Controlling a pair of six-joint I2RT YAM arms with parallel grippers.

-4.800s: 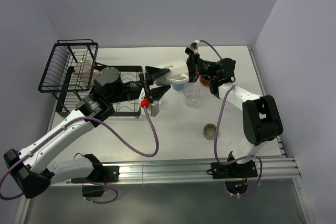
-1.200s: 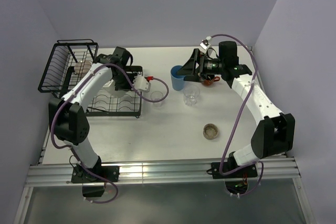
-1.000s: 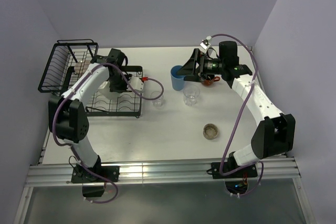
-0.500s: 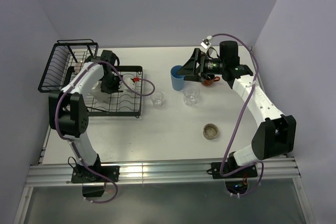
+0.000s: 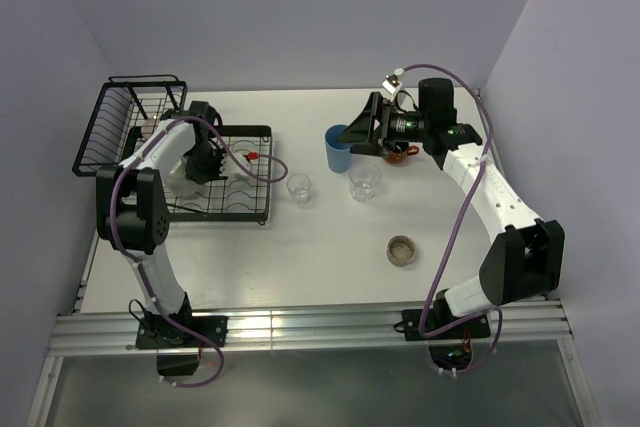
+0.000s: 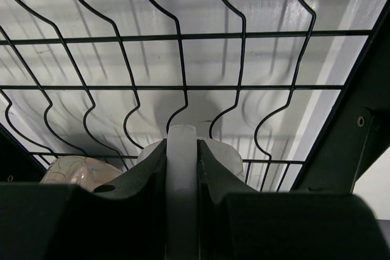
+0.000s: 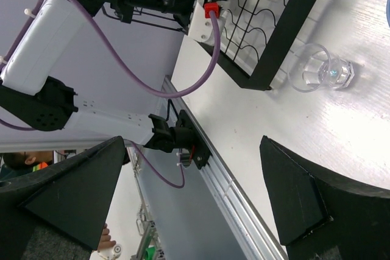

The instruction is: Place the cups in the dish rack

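My left gripper [image 6: 181, 145] is shut on the white handle of the cream mug [image 6: 223, 156], low over the wavy wires of the dish rack [image 5: 256, 132] tray. From above, the left gripper [image 5: 205, 161] is over the tray's left part, beside the taller basket [image 5: 105, 132]. A pale pinkish mug [image 6: 78, 171] sits just left of my fingers. The right gripper [image 5: 360, 134] stands open next to the blue tumbler [image 5: 339, 150], with nothing between its fingers [image 7: 61, 193]. Two clear glasses [image 5: 298, 187] [image 5: 365, 181] and a low brownish cup [image 5: 401, 249] stand on the table.
A dark brown-orange cup [image 5: 397, 155] sits under the right wrist. The right wrist view shows one clear glass [image 7: 320, 71] by the rack's tray corner [image 7: 277, 47]. A purple cable [image 5: 270, 169] loops off the left wrist over the tray.
My left arm has drawn the cream mug leftward, from right of the tray to over its left part. The right gripper has opened and moved a little; the blue tumbler has stayed put.
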